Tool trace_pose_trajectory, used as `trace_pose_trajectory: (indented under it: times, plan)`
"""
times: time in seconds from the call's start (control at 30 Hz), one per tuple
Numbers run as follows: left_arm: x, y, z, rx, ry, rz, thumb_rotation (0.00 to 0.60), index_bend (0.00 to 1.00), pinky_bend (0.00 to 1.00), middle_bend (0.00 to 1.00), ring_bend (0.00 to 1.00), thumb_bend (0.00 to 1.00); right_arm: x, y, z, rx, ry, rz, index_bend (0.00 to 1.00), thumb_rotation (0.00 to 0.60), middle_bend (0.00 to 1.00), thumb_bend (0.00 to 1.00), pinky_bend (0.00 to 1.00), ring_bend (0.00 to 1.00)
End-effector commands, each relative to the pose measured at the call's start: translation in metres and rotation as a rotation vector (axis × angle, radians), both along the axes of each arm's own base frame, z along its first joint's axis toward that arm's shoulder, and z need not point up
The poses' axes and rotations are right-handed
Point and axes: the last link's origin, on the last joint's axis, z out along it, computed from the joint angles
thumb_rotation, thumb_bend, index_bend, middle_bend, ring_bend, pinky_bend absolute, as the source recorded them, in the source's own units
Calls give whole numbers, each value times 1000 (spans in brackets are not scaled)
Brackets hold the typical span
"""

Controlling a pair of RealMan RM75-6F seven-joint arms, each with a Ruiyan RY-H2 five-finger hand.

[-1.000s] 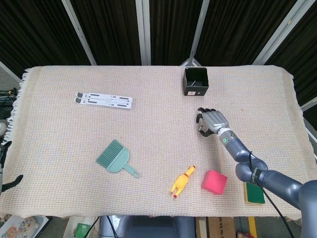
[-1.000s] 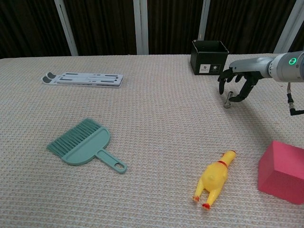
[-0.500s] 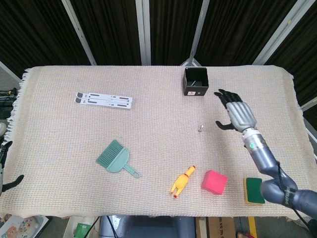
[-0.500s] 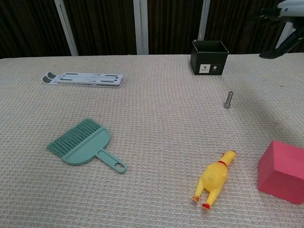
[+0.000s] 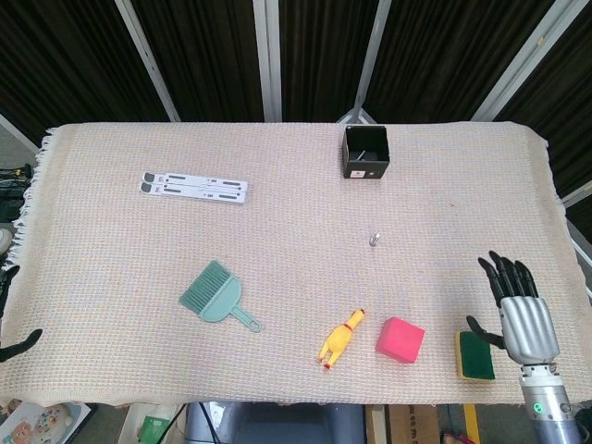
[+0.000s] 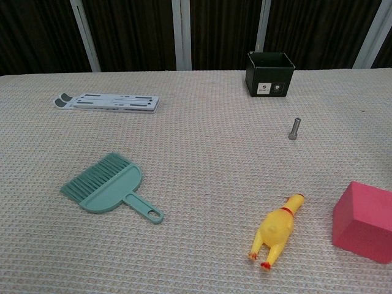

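Fingers (image 5: 504,274) of the right hand (image 5: 520,314) are spread apart and straight, pointing away from the robot toward the far side of the table, and they hold nothing. The back of the hand faces up in the head view, with the thumb sticking out toward the green sponge (image 5: 474,355). The wrist and forearm run down out of the bottom right corner of that view. The hand is just to the right of the sponge, at the near right corner of the cloth-covered table (image 5: 111,240); whether the thumb touches the sponge cannot be told. The chest view does not show this hand.

The left hand (image 5: 13,344) shows only as dark fingertips at the far left edge of the head view, well apart from the sponge; whether its fingers are released or clenched cannot be told.

Taking the sponge as the landmark: a pink cube (image 5: 400,339) sits near it on its left, and a yellow rubber chicken (image 5: 340,339) lies further left of the cube. A small metal bolt (image 5: 375,239) lies on the cloth farther from the robot and to the left of the sponge, well apart from it. A black open box (image 5: 366,153) stands beyond the bolt. A teal hand brush (image 5: 216,295) lies far to the left, and a white flat strip (image 5: 194,188) lies beyond the brush.
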Motion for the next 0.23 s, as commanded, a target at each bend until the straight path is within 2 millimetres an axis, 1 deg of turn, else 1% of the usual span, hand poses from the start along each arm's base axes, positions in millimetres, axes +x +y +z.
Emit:
trace_pose_trajectory:
  times: [0.03, 0.23]
  plan:
    - [0, 0, 1, 2, -2, -4, 600, 109, 0, 0, 0, 235, -3, 7, -10, -23, 82, 23, 71, 600, 6, 226, 0, 0]
    - [-2, 3, 1, -1, -3, -17, 600, 109, 0, 0, 0, 235, -5, 6, -12, -42, 113, 11, 71, 600, 5, 226, 0, 0]
